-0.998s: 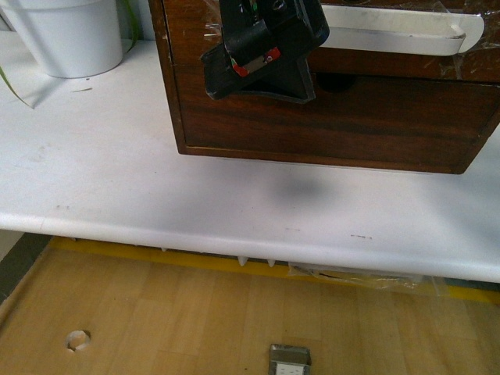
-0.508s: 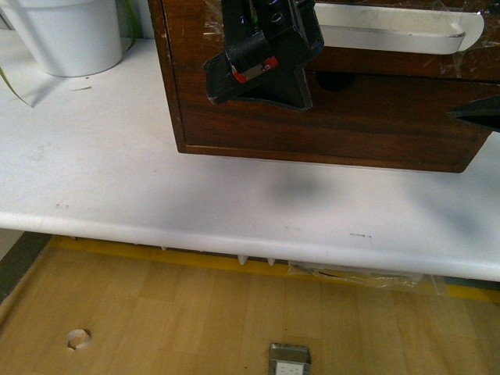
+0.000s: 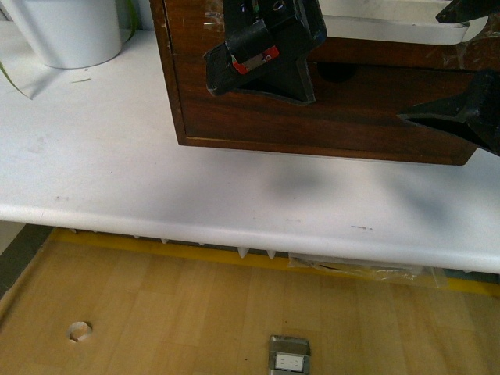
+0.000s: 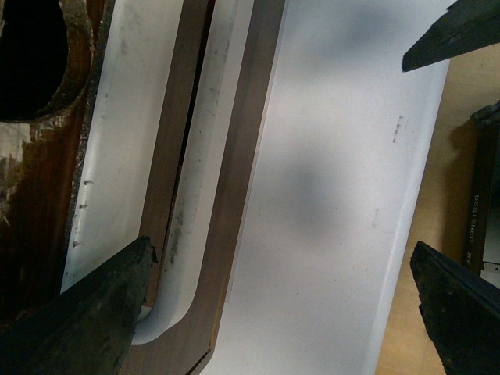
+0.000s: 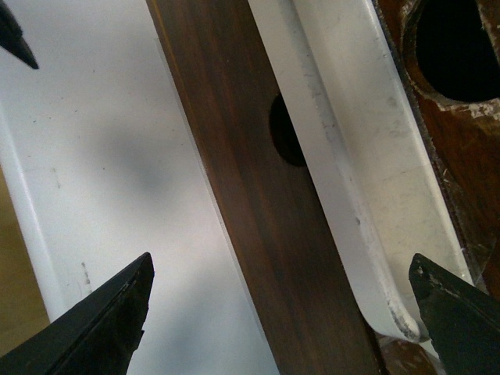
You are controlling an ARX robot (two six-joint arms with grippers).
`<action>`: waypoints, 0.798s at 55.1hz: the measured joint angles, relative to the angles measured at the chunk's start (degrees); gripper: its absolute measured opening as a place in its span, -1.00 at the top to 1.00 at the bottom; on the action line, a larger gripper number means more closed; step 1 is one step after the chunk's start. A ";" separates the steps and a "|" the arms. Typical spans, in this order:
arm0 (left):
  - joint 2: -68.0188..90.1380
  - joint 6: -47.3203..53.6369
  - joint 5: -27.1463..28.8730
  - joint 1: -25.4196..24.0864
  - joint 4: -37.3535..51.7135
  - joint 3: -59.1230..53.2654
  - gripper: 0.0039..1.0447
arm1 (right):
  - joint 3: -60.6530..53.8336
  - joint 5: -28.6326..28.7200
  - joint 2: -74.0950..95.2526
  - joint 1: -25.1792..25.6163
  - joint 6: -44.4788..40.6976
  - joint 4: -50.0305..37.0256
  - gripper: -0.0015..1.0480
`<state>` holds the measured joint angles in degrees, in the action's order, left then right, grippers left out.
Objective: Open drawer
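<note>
The drawer [image 3: 193, 23] is the upper dark wood front of the cabinet. Its long white handle [image 3: 391, 30] runs along the top right. My left gripper [image 3: 262, 58] hangs open in front of the handle's left part. In the left wrist view one finger [image 4: 78, 320] is beside the handle's [image 4: 133, 141] curved end, and the semicircular notch [image 4: 31, 62] shows above it. My right gripper [image 3: 465, 66] is open at the handle's right end. In the right wrist view its jaws straddle the handle [image 5: 351, 156] and the plain lower drawer front [image 5: 250, 195].
The cabinet stands on a white table [image 3: 156, 172], whose front edge runs across the lower middle. A white pot [image 3: 70, 31] stands at the back left. The plain lower drawer [image 3: 351, 117] sits under the handled one. Wooden floor [image 3: 195, 312] lies below.
My right gripper has come into view from the right and moved up and left to the handle's right end. My left gripper has stayed nearly still.
</note>
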<state>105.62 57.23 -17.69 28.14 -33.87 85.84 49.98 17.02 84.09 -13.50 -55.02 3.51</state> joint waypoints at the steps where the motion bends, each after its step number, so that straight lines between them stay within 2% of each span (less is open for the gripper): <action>1: 0.02 0.00 0.02 0.00 0.02 0.04 -0.89 | 0.15 -0.15 0.24 -0.09 -0.02 -0.09 -0.83; 17: 0.52 0.24 0.57 0.15 0.55 0.33 -0.89 | 0.74 -2.12 2.62 -1.01 -0.22 -1.73 -0.83; 44: -0.11 3.52 -0.20 0.20 -5.29 1.29 -0.89 | 3.43 1.53 1.97 -1.16 -4.70 8.72 -0.83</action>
<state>105.51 60.75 -17.89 28.34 -39.16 87.13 53.41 18.55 86.06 -14.66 -59.72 12.23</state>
